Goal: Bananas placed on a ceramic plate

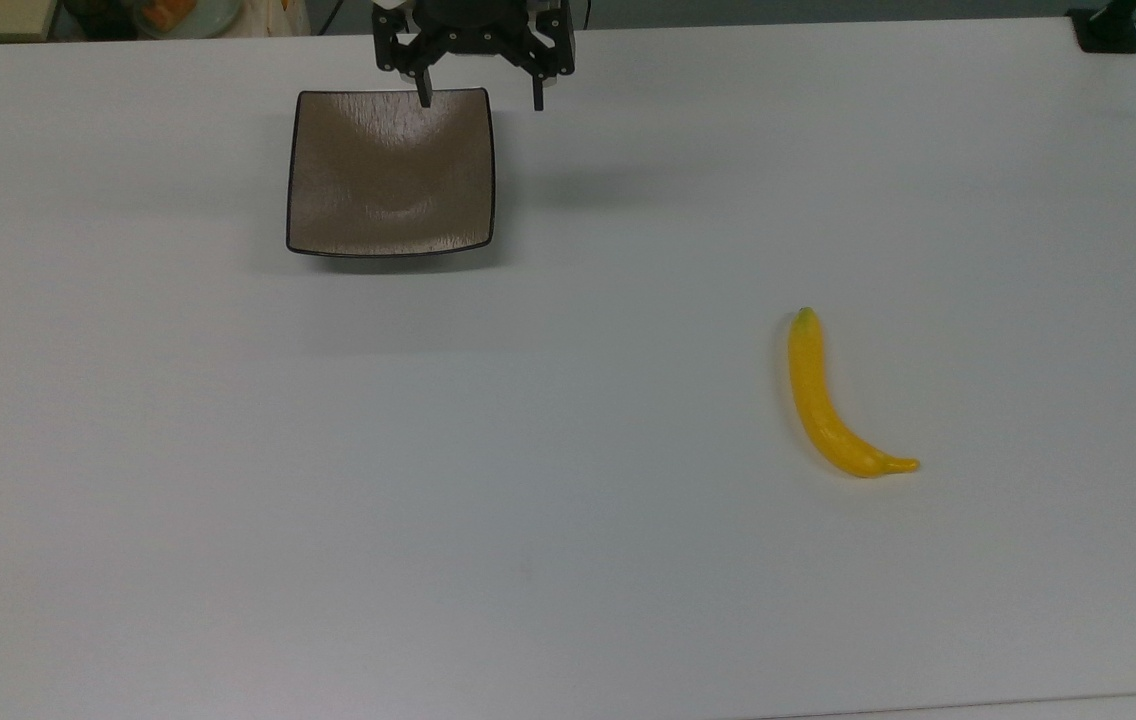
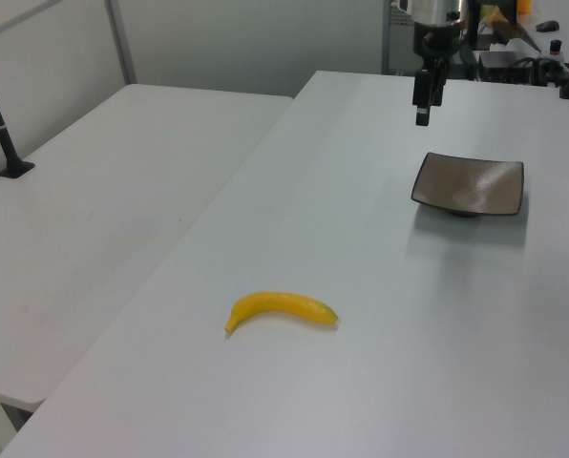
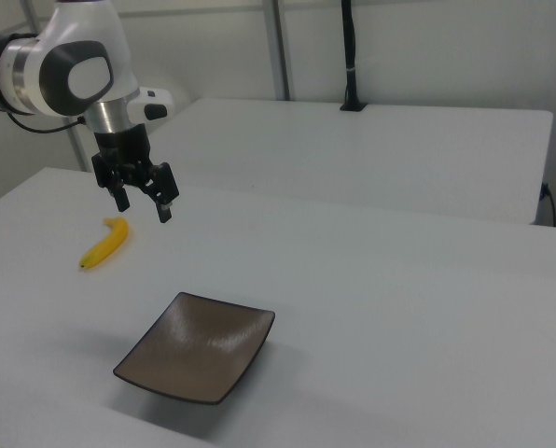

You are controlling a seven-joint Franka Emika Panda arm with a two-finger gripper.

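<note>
A slim yellow banana point(image 1: 831, 407) with a greenish tip lies flat on the white table at the top view's right, far from everything else; it also shows as the banana point(image 2: 281, 309) in the left view and the banana point(image 3: 104, 243) in the right view. The square brown-grey ceramic plate point(image 1: 390, 172) sits at the top view's upper left, holding nothing; the plate point(image 2: 470, 184) and plate point(image 3: 198, 346) show the same. My gripper point(image 1: 481, 101) hangs open in the air above the plate's far edge, nothing between its fingers point(image 3: 164, 213). In the right view the gripper point(image 3: 144, 210) is well above the table.
The white table point(image 1: 568, 560) stretches wide between plate and banana. A second white table point(image 2: 94, 219) stands beside it at the left view's left, with a black pole mount point(image 2: 0, 124). Clutter point(image 1: 168, 14) lies beyond the far edge.
</note>
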